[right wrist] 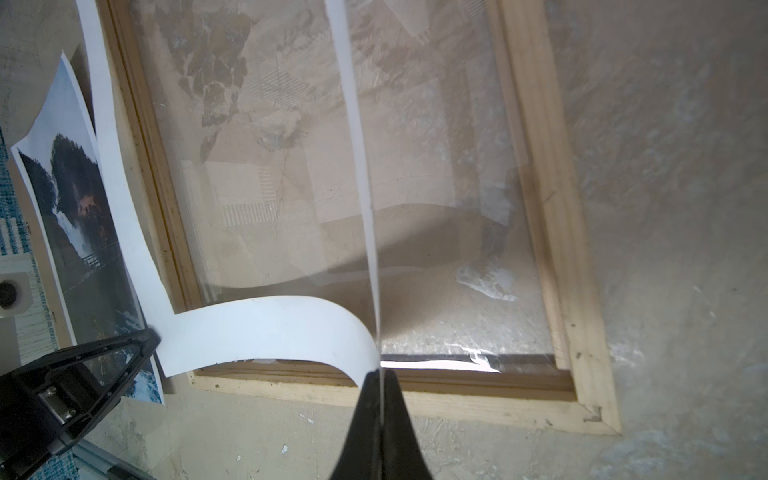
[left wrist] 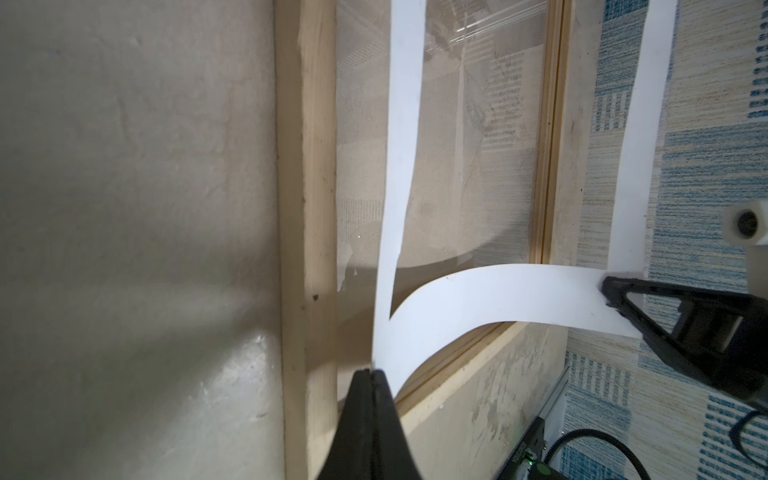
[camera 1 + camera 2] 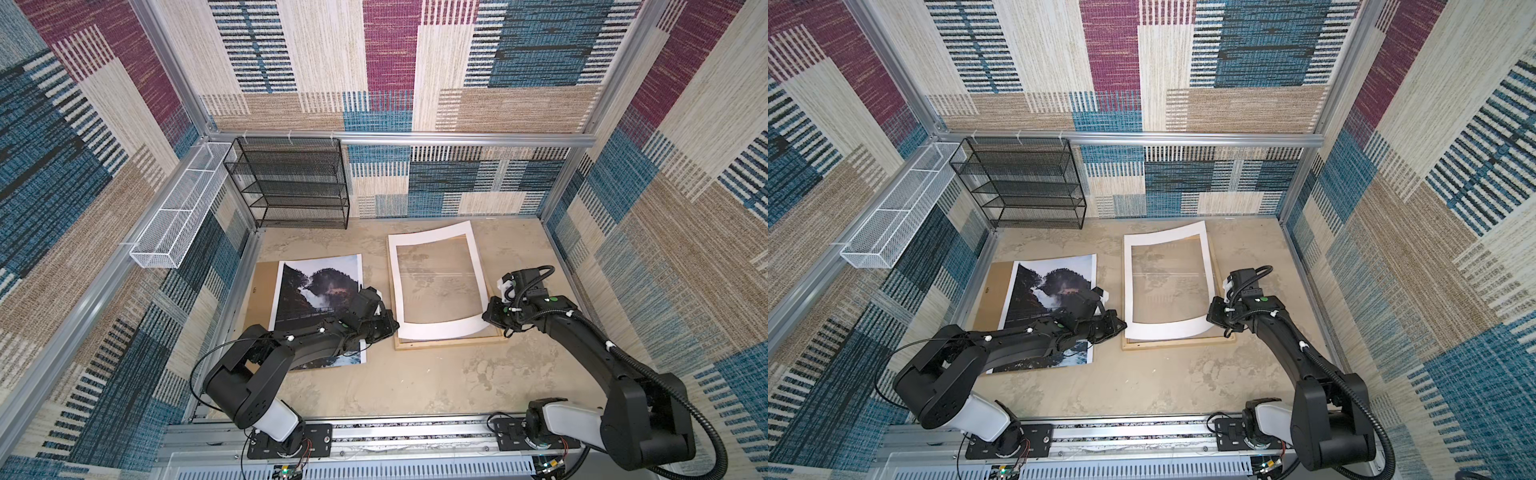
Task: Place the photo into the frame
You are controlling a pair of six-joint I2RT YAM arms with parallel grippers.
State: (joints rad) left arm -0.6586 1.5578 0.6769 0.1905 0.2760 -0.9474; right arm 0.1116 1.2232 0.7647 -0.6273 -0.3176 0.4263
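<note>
The photo [image 3: 320, 286] [image 3: 1054, 282], a waterfall print, lies face up at the left on a brown backing sheet [image 3: 259, 299], and my left arm crosses over its near half. The pale wood frame [image 3: 449, 343] [image 3: 1179, 343] lies flat at centre right with its clear pane. A white mat [image 3: 436, 330] [image 3: 1167, 330] bows up above it. My left gripper [image 3: 397, 325] [image 2: 371, 372] is shut on the mat's near left corner. My right gripper [image 3: 486, 318] [image 1: 380, 372] is shut on its near right corner. The right wrist view shows the photo [image 1: 79, 199] beside the frame [image 1: 552, 208].
A black mesh shelf [image 3: 291, 183] stands at the back left against the wall. A white mesh basket [image 3: 178, 208] hangs along the left wall. Patterned walls close in the floor on three sides, and a metal rail [image 3: 415, 432] carrying both arm bases runs along the front.
</note>
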